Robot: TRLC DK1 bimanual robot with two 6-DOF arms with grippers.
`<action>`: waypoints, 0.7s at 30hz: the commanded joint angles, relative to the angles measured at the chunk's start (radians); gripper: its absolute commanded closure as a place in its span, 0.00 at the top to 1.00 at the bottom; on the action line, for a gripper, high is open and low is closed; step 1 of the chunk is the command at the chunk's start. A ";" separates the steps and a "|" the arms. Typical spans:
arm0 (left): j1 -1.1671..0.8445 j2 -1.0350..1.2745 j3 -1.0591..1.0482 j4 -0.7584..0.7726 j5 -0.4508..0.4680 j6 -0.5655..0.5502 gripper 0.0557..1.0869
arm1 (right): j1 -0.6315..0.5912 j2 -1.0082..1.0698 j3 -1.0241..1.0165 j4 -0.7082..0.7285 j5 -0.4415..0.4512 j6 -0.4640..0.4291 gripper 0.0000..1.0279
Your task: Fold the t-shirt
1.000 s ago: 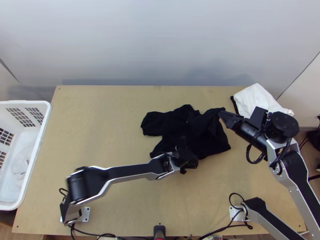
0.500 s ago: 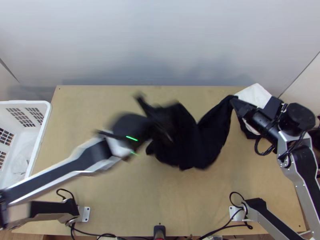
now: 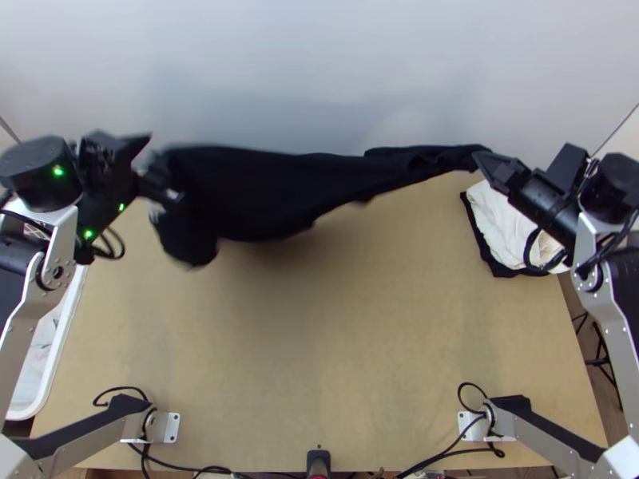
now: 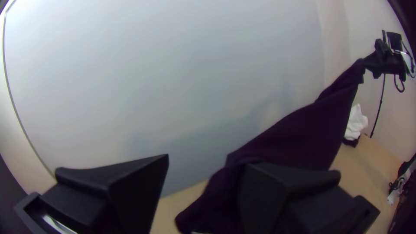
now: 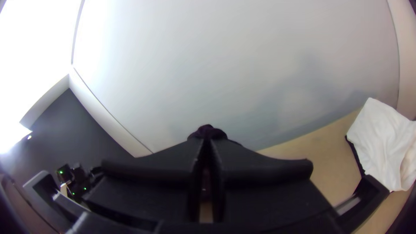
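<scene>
The black t-shirt (image 3: 271, 191) stretches through the air across the upper part of the top view, its left end hanging down in a bunch. One end is pinched in my right gripper (image 3: 482, 162), which is shut on it; in the right wrist view a dark tuft of the t-shirt (image 5: 208, 132) pokes past my right gripper (image 5: 207, 145). At the other end is my left gripper (image 3: 160, 169), open. In the left wrist view my left gripper (image 4: 206, 169) has its fingers wide apart, and the t-shirt (image 4: 299, 134) runs behind one finger (image 4: 264, 190).
White and black folded cloth (image 3: 515, 231) lies at the table's right edge, below my right gripper. A white basket (image 3: 52, 351) stands at the left edge, partly under the left arm. Bare wooden tabletop (image 3: 343, 343) spans the middle and front. A pale wall (image 3: 319, 72) rises behind.
My left gripper has swept from the middle of the table to the upper left. The t-shirt has gone from a heap to a long stretched band. My right gripper has moved up and right, holding it.
</scene>
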 commanded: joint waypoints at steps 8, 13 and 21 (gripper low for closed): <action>0.113 -0.180 -0.281 -0.077 0.207 -0.055 0.95 | 0.094 0.059 0.121 -0.020 0.001 0.019 0.03; 0.050 -0.200 -0.305 -0.104 0.205 -0.048 0.95 | 0.130 0.050 0.121 -0.040 0.003 0.017 0.03; -0.089 -0.271 -0.382 -0.166 0.194 -0.025 0.95 | 0.146 0.035 0.114 -0.053 0.009 0.017 0.03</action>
